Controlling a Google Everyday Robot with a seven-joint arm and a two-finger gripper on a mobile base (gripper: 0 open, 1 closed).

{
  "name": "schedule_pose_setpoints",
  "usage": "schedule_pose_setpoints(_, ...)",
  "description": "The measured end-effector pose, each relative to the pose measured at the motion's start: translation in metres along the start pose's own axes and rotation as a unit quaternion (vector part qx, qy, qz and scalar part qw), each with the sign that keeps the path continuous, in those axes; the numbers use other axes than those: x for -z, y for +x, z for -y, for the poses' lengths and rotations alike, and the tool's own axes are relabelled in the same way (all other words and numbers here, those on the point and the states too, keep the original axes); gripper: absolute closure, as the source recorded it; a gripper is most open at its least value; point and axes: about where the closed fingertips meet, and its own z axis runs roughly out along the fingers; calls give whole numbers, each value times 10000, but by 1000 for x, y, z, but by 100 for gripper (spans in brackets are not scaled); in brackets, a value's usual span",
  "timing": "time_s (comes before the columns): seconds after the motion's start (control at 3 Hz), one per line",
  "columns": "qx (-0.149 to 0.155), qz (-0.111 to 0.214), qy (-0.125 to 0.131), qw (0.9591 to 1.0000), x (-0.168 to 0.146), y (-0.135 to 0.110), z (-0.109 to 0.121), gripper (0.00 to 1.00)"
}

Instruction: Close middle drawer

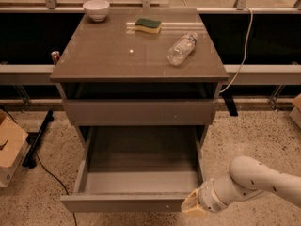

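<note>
Speckled floor point(244, 140) surrounds a grey-brown table point(103, 55). Beneath its top, toward 6 o'clock, the middle drawer point(141, 161) stands pulled far out, its plain inside showing. At 5 o'clock the gripper point(192, 206) sits against the drawer front's right end; whether its jaws are released or clenched cannot be told.

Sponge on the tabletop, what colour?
Sponge: green top on yellow base, camera view. The hand is by the front corner of the open middle drawer.
</note>
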Motion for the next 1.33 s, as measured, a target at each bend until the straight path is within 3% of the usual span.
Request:
schedule_pose_setpoints(0.67,-450,184,164,9987,-32,42,35,100)
schedule_pose_setpoints(1.0,-499,231,203,9983,-35,46,39,100)
schedule_pose_setpoints(1.33,-590,613,461,9953,-42,46,68,100)
